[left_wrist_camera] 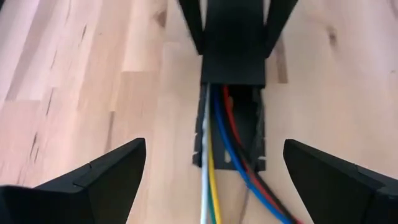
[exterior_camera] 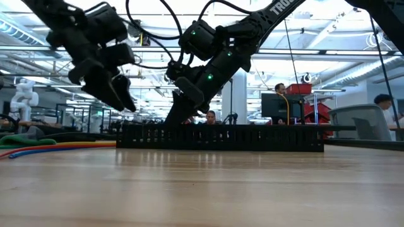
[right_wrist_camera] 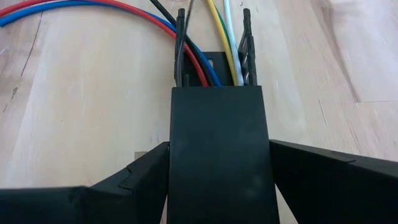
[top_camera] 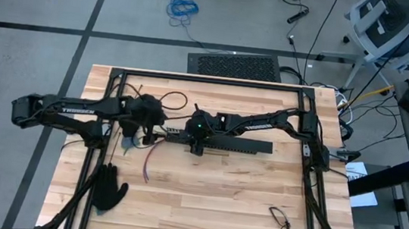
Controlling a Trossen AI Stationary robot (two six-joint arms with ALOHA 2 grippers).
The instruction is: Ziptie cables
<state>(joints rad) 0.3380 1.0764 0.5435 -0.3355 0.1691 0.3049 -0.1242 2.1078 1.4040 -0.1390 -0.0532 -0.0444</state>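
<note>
The cables (left_wrist_camera: 219,134), red, blue, white and yellow-green, run into the left end of a long black slotted bar (top_camera: 239,143) lying flat mid-table. Their free ends (top_camera: 145,160) trail on the wood toward the near edge. My left gripper (left_wrist_camera: 214,149) hovers open above that bar end, fingers wide on either side of the cables and touching nothing. My right gripper (right_wrist_camera: 217,155) is shut on the bar's covered stretch, a little right of where the cables enter. A thin dark strip (top_camera: 112,150) lies by the left frame; I cannot tell if it is a ziptie. My right gripper pinches the black bar by its two long sides (right_wrist_camera: 180,162) between its two fingers, about a third of the way in from the bar's left end. The fingers slant down from the table's right and straddle the bar's width. The bar lies flat on the table.
A black glove (top_camera: 109,188) lies near the front left corner. A thin dark loop (top_camera: 281,223) lies front right. The black frame (top_camera: 208,80) runs along the far edge and both sides. Bare wood spreads across the near half.
</note>
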